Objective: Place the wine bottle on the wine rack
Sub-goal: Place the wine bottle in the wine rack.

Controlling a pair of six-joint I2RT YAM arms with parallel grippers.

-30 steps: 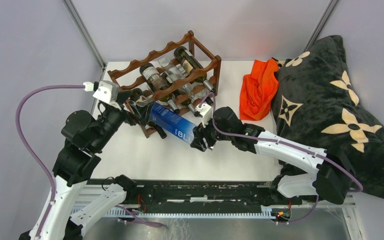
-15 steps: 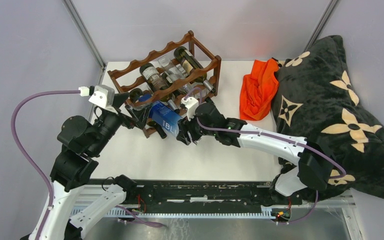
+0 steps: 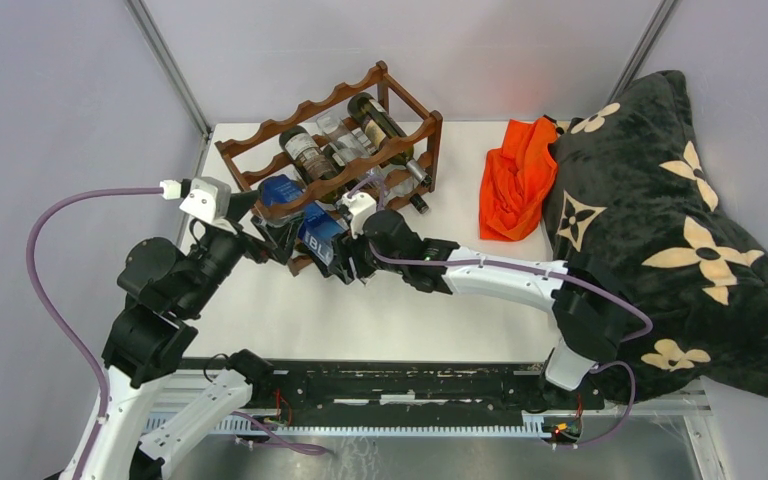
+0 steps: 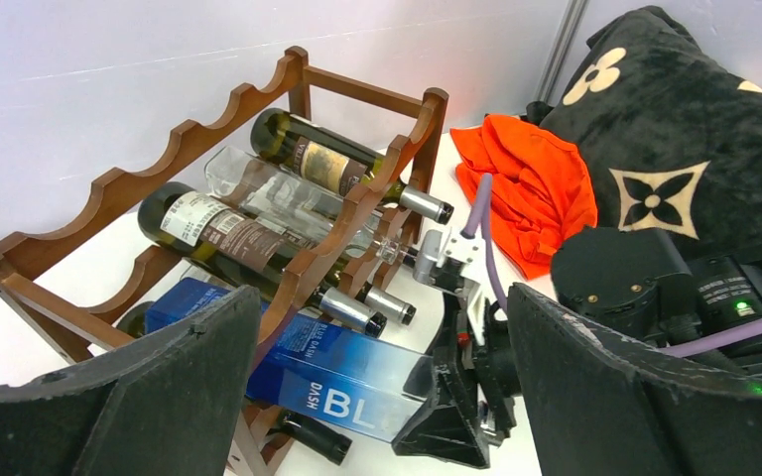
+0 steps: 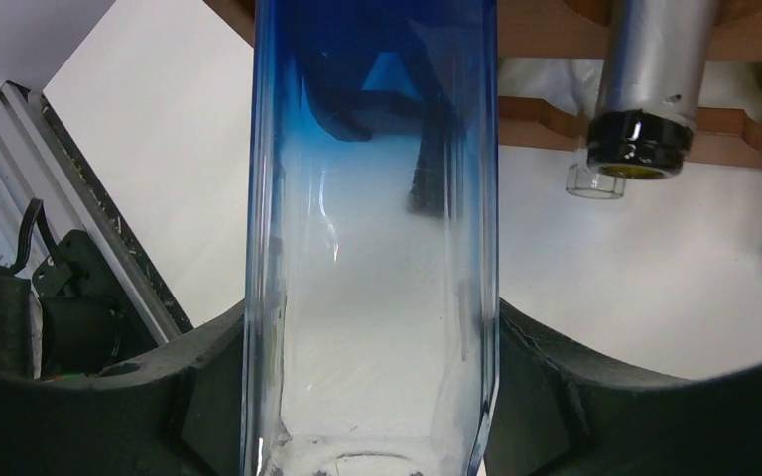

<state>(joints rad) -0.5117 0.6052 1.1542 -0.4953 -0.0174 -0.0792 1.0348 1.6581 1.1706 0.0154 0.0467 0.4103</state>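
The wine bottle [image 3: 317,237] is a square blue-to-clear glass bottle lying slanted, its blue end pushed in among the lower rails of the wine rack [image 3: 310,105]. My right gripper [image 3: 360,258] is shut on its clear end; in the right wrist view both fingers press the bottle [image 5: 372,248] from either side of the gripper [image 5: 372,397]. My left gripper [image 3: 265,228] hangs open at the rack's front left corner. In the left wrist view, the gripper [image 4: 379,297] frames the bottle [image 4: 327,372] and the rack [image 4: 208,129] without touching them.
Two dark wine bottles [image 3: 305,152] [image 3: 380,118] and a clear one [image 3: 340,135] lie on the rack's upper rails, necks toward me. An orange cloth [image 3: 517,180] and a black flower-patterned blanket [image 3: 660,200] lie at the right. The neck of a dark bottle [image 4: 308,436] in the rack's lower tier sticks out at the front.
My right arm has carried the wine bottle toward the rack and to the left, sliding its blue end into the rack's lower tier. The left gripper has shifted slightly and stayed open.
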